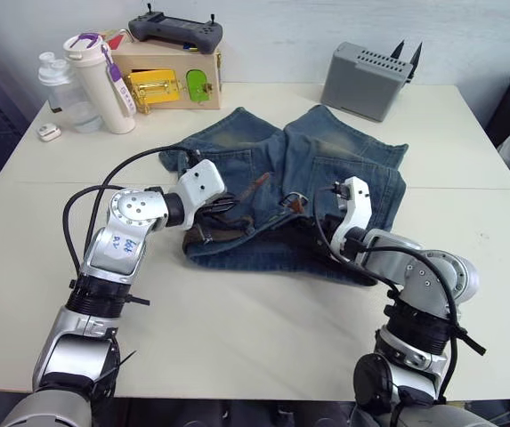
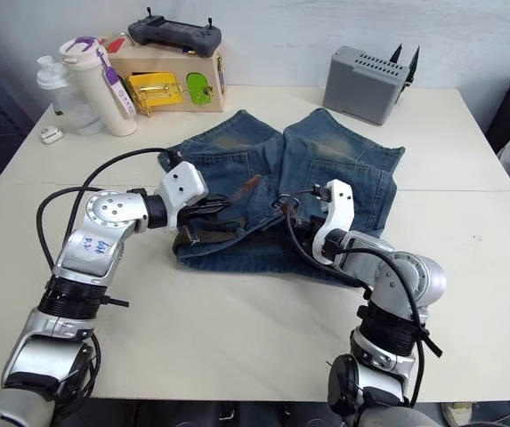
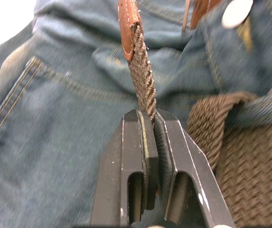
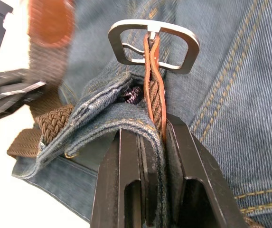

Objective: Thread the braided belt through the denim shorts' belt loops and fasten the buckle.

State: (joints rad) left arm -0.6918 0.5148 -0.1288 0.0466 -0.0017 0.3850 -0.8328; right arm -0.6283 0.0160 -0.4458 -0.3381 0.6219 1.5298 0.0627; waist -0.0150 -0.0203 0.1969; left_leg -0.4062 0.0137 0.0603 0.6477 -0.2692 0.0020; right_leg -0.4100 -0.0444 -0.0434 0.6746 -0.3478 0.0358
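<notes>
My left hand [image 3: 151,118] clamps the belt [image 3: 143,80] below its tan tip; my right hand [image 4: 154,130] pinches the buckle [image 4: 154,45] strap with waistband denim, steadying both ends over the shorts [image 1: 344,169], mid-bench [image 1: 237,329], for fastening

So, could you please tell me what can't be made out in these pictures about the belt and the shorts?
- Which belt loops hold the braided belt: in the eye views the arms cover the waistband of the denim shorts.
- The buckle prong: hidden behind the strap end in the right wrist view.
- The belt's tan tip: cut off by the left wrist view's edge.
</notes>
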